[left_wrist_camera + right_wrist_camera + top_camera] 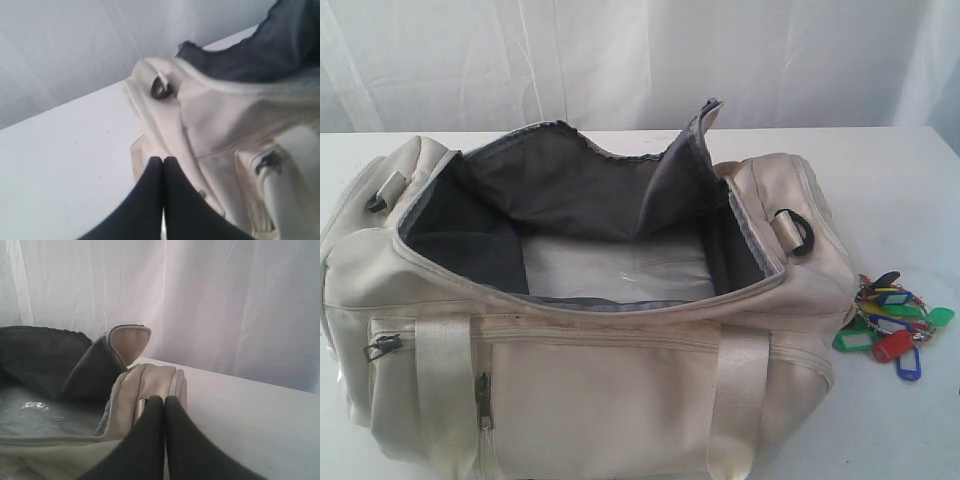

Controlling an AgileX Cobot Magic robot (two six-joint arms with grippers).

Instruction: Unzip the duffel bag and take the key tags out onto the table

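The key tags [892, 325] (probably light, loose; pinch 1 ring) are lying right of the duffel bag [590, 400]; left gripper [163, 159] and right gripper [164, 398] are sitting closed, empty.

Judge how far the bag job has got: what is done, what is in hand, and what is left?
Done: the duffel bag gapes open along its top, and the key tags lie on the table beside its end. In hand: nothing; the left gripper and right gripper are shut and empty. Left: putting the key tags into the bag.

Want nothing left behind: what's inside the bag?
Only grey lining and a pale floor panel show in the bag; the tags lie outside on the table. Its near wall hides the front floor.
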